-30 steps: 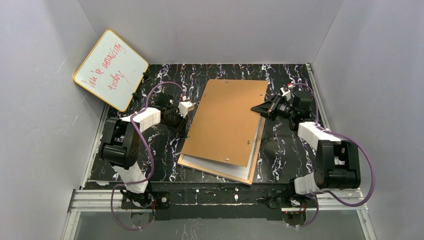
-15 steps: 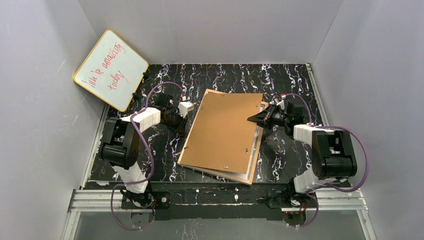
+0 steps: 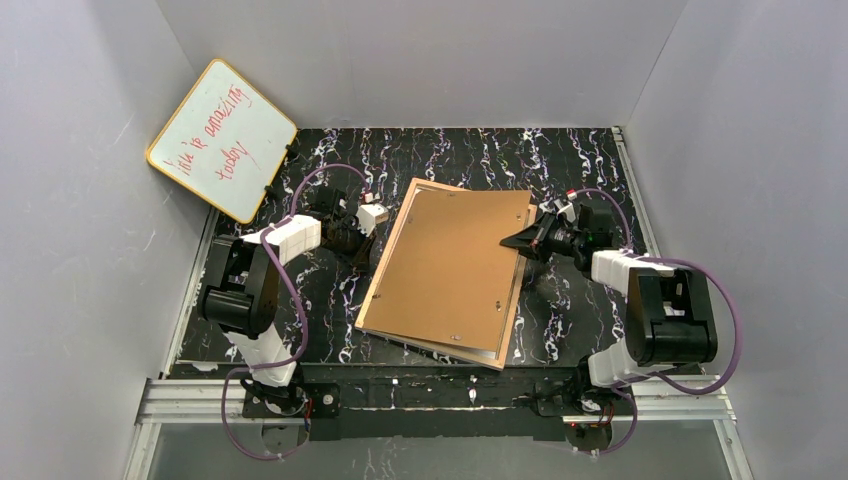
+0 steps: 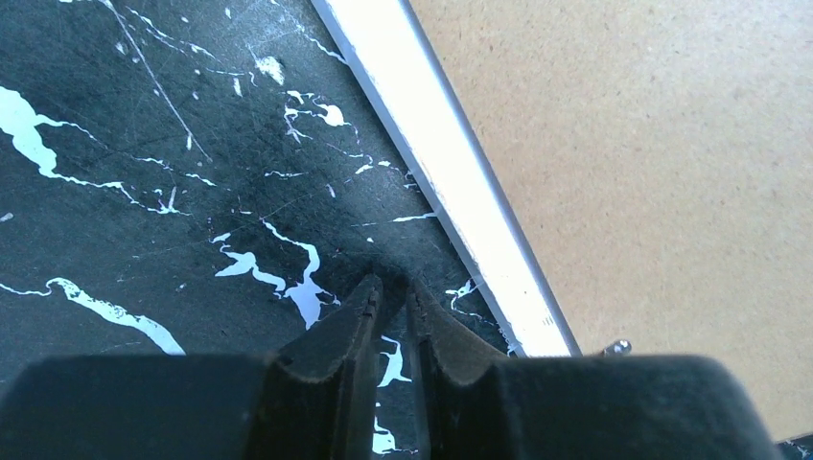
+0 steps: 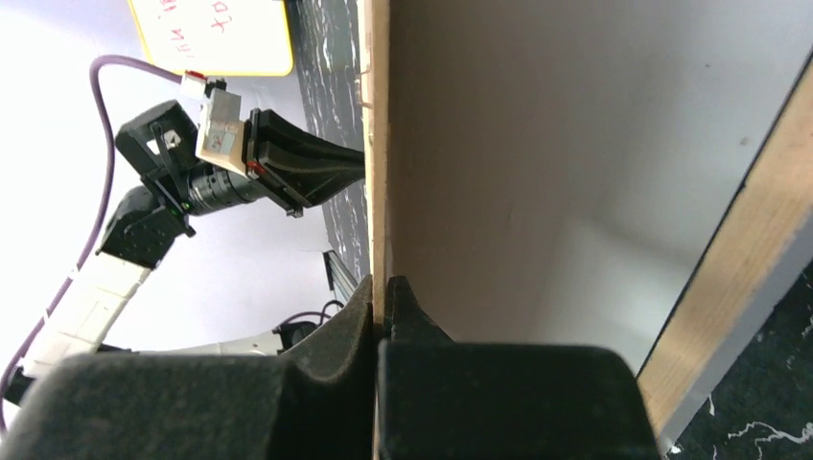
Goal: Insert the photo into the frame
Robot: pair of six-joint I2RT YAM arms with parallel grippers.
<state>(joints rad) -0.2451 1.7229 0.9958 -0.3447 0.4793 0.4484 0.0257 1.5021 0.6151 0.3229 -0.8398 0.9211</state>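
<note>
Brown backing board [image 3: 447, 265] lower, nearer frame [image 3: 440, 347]

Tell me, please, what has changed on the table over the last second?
The right hand, pinching the plain brown backing board, lowered its raised far edge, so it is now lower but still tilted over the tan-backed rectangular picture frame. The left hand beside the frame and the yellow-rimmed whiteboard stayed put.

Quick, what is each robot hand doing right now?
Left gripper: jaws barely open, holding nothing.
Right gripper: shut on the edge of the brown backing board.
</note>
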